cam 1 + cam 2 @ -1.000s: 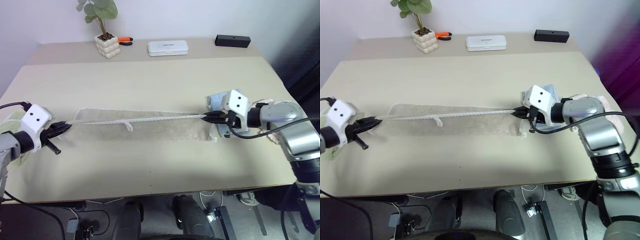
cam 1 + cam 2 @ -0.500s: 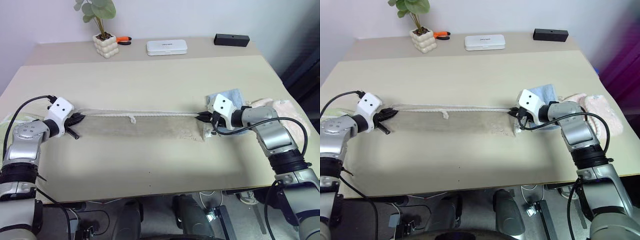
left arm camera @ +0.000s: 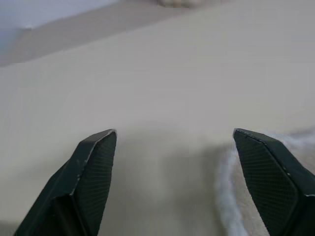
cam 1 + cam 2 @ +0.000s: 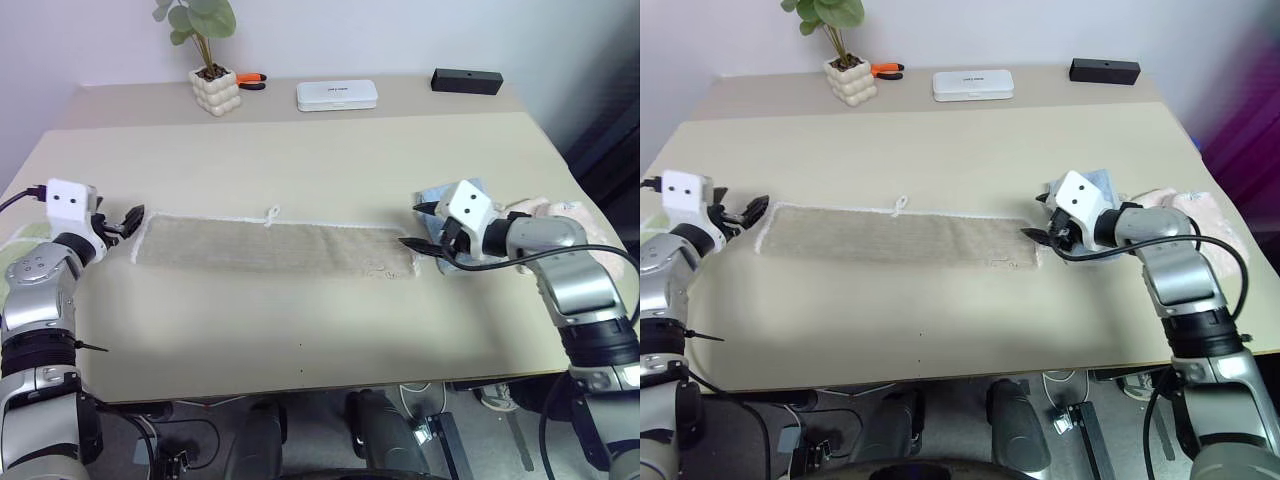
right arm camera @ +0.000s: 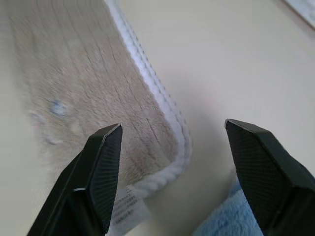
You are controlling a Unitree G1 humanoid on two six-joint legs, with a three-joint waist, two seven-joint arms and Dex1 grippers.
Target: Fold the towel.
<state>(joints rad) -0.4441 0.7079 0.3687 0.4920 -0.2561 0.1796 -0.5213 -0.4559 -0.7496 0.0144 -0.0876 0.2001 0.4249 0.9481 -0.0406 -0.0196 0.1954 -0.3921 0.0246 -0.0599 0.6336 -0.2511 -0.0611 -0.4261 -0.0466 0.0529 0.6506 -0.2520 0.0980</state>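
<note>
The towel [image 4: 270, 245] lies flat on the surface [image 4: 300, 330] as a long narrow strip, its white loop [image 4: 271, 212] on the far edge. The left claw [image 4: 122, 222] gapes open just off the towel's left end, holding nothing. The right claw [image 4: 422, 228] stands open at the towel's right end, beside a blue cloth [image 5: 226, 221].
</note>
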